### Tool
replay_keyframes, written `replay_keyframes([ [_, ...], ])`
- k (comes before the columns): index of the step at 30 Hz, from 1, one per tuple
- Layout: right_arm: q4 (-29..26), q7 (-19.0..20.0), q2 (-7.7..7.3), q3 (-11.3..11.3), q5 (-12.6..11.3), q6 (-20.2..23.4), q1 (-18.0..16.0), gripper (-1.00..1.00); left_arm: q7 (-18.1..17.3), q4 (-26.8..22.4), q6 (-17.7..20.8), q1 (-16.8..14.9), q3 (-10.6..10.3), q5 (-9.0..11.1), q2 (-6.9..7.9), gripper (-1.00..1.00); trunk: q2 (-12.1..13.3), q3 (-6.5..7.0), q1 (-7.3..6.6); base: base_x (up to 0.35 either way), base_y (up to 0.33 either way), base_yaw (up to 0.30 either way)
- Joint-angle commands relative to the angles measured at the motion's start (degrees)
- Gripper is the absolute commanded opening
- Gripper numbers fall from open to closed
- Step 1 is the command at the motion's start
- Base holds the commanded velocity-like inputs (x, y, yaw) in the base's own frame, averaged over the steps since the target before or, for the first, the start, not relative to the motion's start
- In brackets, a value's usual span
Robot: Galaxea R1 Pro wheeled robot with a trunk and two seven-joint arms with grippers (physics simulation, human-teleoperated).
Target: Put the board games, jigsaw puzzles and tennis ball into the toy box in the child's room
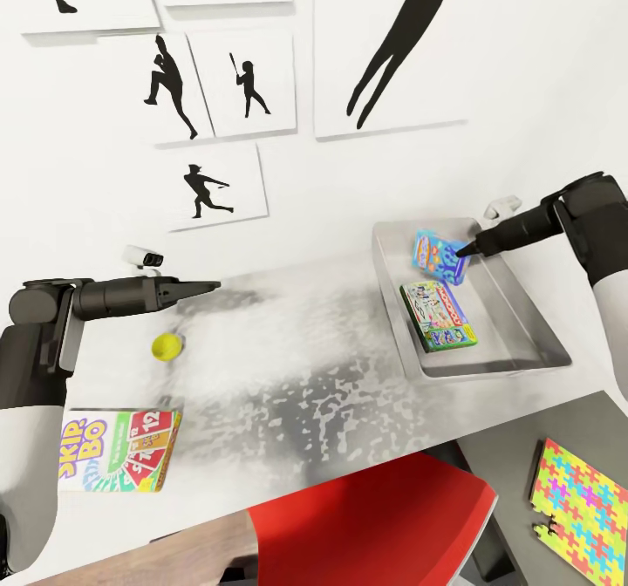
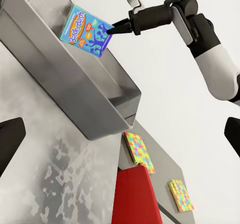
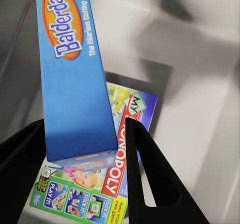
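The blue board game (image 1: 436,255) hangs tilted over the grey toy box (image 1: 515,324), with my right gripper (image 1: 463,252) shut on one end of it. Under it, the green-edged board game (image 1: 439,315) lies flat on the box floor. On the table (image 1: 305,342), the tennis ball (image 1: 166,347) rests just below my left gripper (image 1: 212,287), which is open and holds nothing. The SKIP-BO board game (image 1: 119,450) lies near the front left edge. A jigsaw puzzle (image 1: 583,513) sits on the lower dark section, and the left wrist view shows two (image 2: 139,151) (image 2: 181,194).
A red chair (image 1: 384,525) stands at the table's front edge, between the pale top and the dark section. The white wall with black silhouette pictures (image 1: 222,89) runs close behind the table.
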Motion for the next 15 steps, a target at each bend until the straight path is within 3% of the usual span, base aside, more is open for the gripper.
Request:
replay_keyframes([
  [1, 0.07, 0.50, -0.03, 0.11, 0.53, 0.14, -0.06, -1.00, -0.24, -0.01, 0.61, -0.04, -0.01, -0.04, 0.02, 1.00, -0.10, -0.09, 0.03, 0.000, 0.000, 0.000],
  [15, 0.49, 0.58, -0.20, 0.11, 0.39, -0.04, -0.01, -1.00, -0.24, -0.01, 0.61, -0.04, -0.06, -0.04, 0.02, 1.00, -0.10, -0.09, 0.03, 0.000, 0.000, 0.000],
])
